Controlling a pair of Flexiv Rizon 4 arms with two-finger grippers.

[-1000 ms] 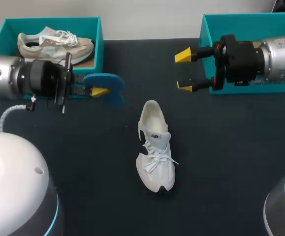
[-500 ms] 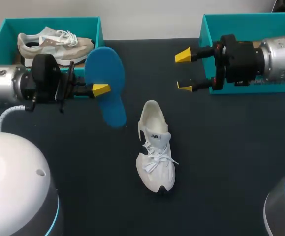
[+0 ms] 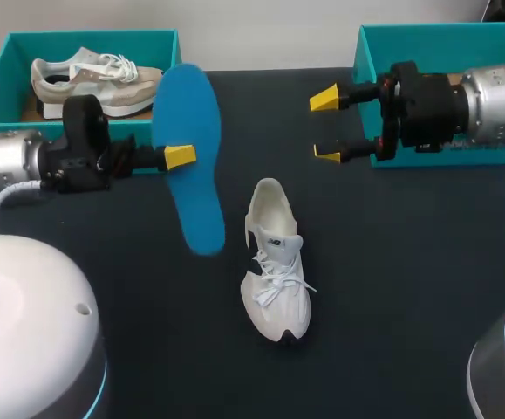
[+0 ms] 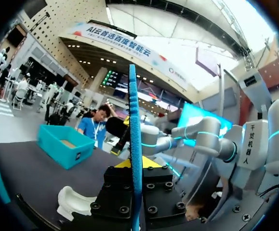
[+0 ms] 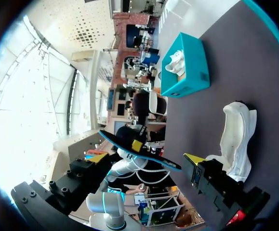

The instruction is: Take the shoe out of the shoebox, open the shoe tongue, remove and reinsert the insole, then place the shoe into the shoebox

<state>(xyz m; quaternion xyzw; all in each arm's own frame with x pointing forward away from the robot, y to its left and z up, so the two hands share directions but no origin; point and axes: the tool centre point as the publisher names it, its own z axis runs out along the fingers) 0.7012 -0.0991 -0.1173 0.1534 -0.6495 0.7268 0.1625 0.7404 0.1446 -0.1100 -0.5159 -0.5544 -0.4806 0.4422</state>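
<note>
left gripper (image 3: 179, 157) pinches insole (image 3: 195, 209), lengthwise near-far

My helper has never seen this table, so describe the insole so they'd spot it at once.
Start at the teal shoebox at the far left corner of the table, the one holding a beige shoe. Just beside it, the left arm's jaws hold the insole aloft: a flat bright blue foot shape, unlike the white shoe nearby.

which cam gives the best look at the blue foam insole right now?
Head view: the flat blue foam insole shows its whole face and outline, pinched by the left gripper. Left wrist view sees the insole only edge-on, a thin strip. Right wrist view shows the insole small and oblique.
</note>
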